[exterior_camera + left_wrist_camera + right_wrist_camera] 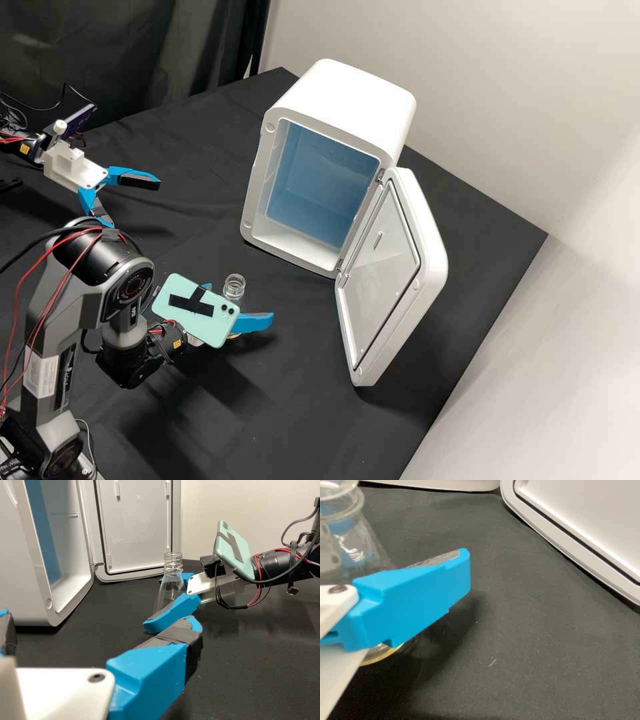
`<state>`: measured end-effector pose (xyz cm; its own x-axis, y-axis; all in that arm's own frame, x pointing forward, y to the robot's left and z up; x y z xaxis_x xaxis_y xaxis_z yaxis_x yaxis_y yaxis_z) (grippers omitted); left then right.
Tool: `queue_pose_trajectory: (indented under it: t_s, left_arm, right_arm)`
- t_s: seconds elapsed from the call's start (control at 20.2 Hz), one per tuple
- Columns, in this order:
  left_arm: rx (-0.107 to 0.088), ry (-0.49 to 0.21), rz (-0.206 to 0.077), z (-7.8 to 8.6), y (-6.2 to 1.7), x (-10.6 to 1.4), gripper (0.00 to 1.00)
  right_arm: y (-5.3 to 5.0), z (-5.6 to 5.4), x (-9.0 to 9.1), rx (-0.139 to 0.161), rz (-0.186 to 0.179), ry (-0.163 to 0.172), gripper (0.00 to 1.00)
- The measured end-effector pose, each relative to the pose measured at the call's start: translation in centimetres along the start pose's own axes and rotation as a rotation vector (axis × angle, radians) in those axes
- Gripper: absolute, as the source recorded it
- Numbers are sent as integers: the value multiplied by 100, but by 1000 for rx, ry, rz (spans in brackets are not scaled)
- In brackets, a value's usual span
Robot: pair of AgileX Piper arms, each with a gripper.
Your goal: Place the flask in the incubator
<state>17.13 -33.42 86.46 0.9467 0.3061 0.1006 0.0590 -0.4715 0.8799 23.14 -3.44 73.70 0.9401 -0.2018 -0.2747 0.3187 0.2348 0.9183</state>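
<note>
flask point(235, 287) upright | right end effector point(165, 601) around it, grip unclear | left end effector point(130, 200) apart

A clear glass flask point(235, 287) stands upright, uncapped, on the black worktop point(467, 220) at seven o'clock of the white incubator point(347, 107), whose door point(390, 280) hangs open, showing blue walls

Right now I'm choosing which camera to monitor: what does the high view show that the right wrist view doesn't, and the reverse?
High view alone: the incubator's blue interior and the open left gripper, away from the flask. Right wrist view alone: the flask's lower body, which a mint phone covers from above. Both: flask, right gripper, incubator door.
</note>
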Motion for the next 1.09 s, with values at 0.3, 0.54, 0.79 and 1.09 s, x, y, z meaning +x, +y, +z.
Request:
queue_pose_trajectory:
  t_s: [0.3,0.54,0.79,1.09]
  left_arm:
    - [0,0,0,0,0,0,100]
    - [0,0,0,0,0,0,100]
    - [1,-4,-1,9,-2,3,100]
    - [3,-19,-5,38,-9,12,100]
  right_arm:
    - [8,-14,-5,39,-13,34,0]
    - [12,-13,-6,56,-14,37,0]
    - [20,0,-6,65,-11,33,0]
    - [20,0,-6,75,-12,33,0]
